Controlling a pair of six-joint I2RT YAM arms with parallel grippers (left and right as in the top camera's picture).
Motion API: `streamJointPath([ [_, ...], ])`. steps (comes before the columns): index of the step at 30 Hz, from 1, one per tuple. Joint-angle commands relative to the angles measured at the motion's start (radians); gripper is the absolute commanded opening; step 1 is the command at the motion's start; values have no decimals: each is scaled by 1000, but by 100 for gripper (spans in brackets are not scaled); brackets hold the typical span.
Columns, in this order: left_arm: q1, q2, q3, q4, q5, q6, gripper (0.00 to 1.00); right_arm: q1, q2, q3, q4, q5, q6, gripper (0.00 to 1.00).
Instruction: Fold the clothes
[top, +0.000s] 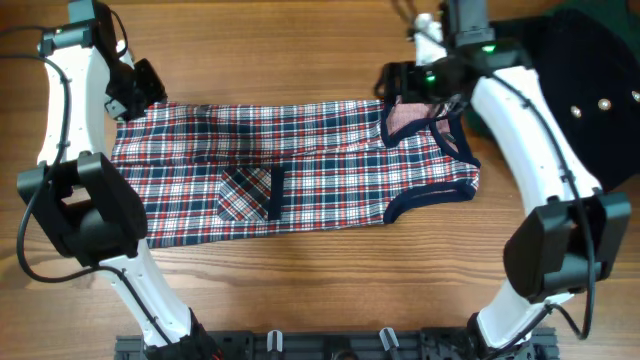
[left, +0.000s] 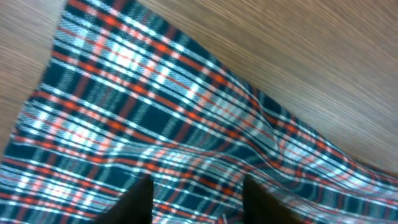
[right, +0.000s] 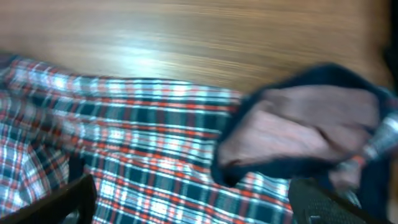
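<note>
The clothes (top: 300, 170), a red, white and navy plaid sleeveless garment, lie spread flat across the wooden table, with a patch pocket (top: 250, 193) facing up. At the far right, its navy-trimmed neck flap (top: 408, 117) is turned over and shows a pinkish inside (right: 305, 124). My left gripper (top: 145, 95) is at the garment's far left corner. In the left wrist view its gripper (left: 198, 199) has dark fingertips (left: 140, 199) standing apart, with rumpled plaid (left: 186, 124) between them. My right gripper (top: 405, 85) hovers at the neck flap, and in its own view the gripper (right: 199, 202) is wide open over the plaid (right: 143, 143), holding nothing.
A black garment with small metal studs (top: 590, 70) lies at the back right corner, behind the right arm. Bare wood table (top: 320, 290) runs along the front of the plaid. Both arm bases stand at the front edge.
</note>
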Motion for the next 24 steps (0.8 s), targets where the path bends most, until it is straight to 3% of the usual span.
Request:
streamJointPath([
  [1,-16,-22,-12,-14,32,1,12,70,3,-30,83,11,-65,60],
  [2,-20,-22,-20,-10,32,0,4,83,7,-39,101,11,-60,36],
  [3,-26,-22,-32,-2,32,0,4,93,18,-41,110,11,-58,26],
  [7,-38,-22,-114,76,32,0,4,107,95,-41,116,10,-42,9],
  [10,-37,-22,-193,151,32,0,4,107,153,-41,113,9,-43,4],
  [17,-39,-14,-272,323,32,0,4,107,235,-42,123,6,-42,4],
  [24,-39,8,-290,334,-17,0,4,107,286,-42,86,3,-40,4],
])
